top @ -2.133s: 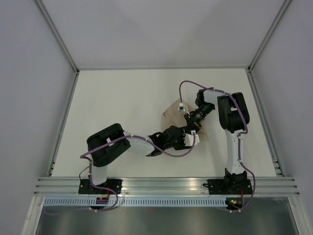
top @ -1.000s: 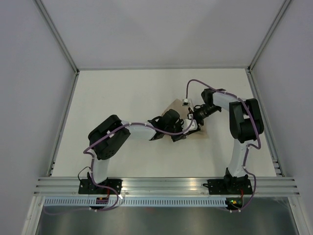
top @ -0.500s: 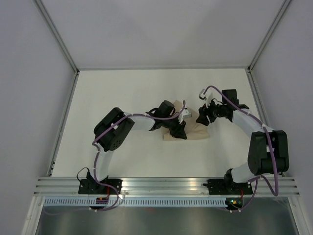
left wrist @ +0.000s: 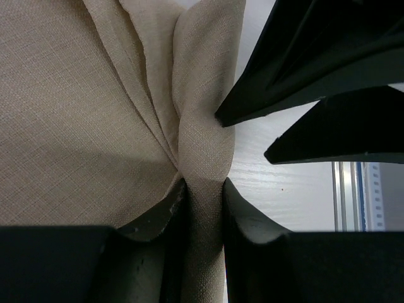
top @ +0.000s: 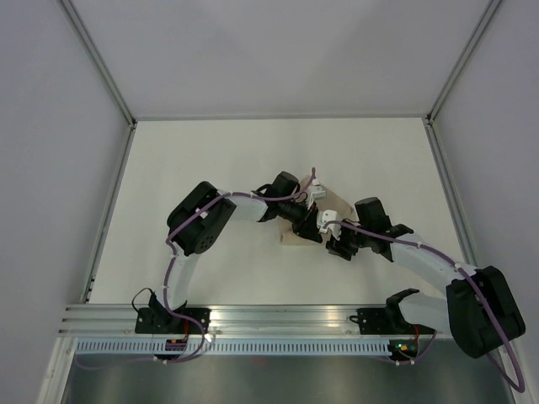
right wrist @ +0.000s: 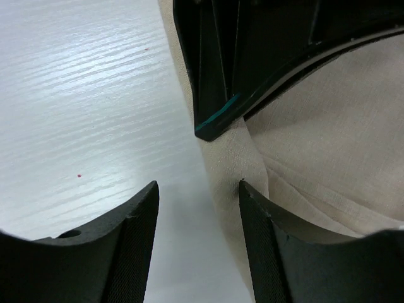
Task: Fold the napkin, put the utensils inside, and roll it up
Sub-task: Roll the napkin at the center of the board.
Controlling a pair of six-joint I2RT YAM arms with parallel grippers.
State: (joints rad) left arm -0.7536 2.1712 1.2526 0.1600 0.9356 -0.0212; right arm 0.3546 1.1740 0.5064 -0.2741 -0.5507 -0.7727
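The tan napkin lies mid-table, mostly covered by both wrists. In the left wrist view the napkin is bunched into a rolled ridge along its edge, and my left gripper is shut on that ridge. From above, my left gripper sits on the napkin's near right part. My right gripper is right beside it. In the right wrist view, my right gripper stands open over the same rolled edge of the napkin. Its right finger touches the cloth; its left finger is over bare table. The utensils are hidden.
The white table is boxed in by pale walls with metal posts at the back corners. An aluminium rail runs along the near edge by the arm bases. The two grippers almost touch each other.
My right arm has swung from the napkin's far right side round to its near side, beside the left gripper, and its jaws have opened wider. The left gripper still holds the cloth.
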